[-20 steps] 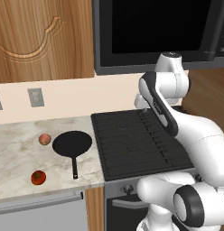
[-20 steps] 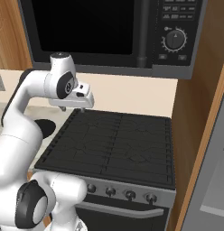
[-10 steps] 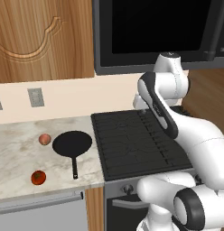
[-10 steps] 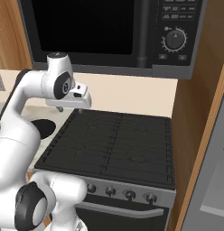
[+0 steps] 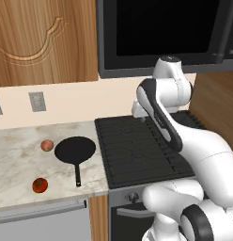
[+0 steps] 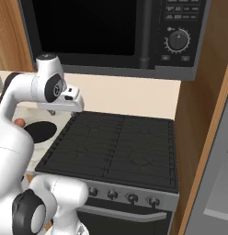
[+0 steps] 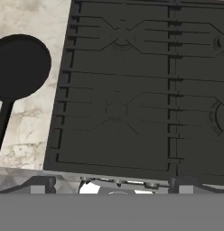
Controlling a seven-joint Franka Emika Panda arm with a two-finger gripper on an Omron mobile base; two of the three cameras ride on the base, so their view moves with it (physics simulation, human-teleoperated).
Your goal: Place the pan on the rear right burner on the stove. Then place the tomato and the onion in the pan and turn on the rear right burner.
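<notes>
The arm is swinging left across the stove (image 5: 142, 150), its hand now nearer the stove's left edge than a second ago, as seen from the right base camera. The gripper (image 6: 72, 102), empty, is standing wide open. The pan (image 5: 75, 151) is sitting untouched on the counter (image 5: 17, 150) beside the stove, the onion (image 5: 47, 145) just beside its rim and the tomato (image 5: 39, 185) nearer the front. Judging by this drift, the pan pick-up is only beginning; the rear right burner (image 6: 145, 134) is waiting bare.

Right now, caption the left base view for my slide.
Pan, onion and tomato wait on the counter beside the stove.
</notes>
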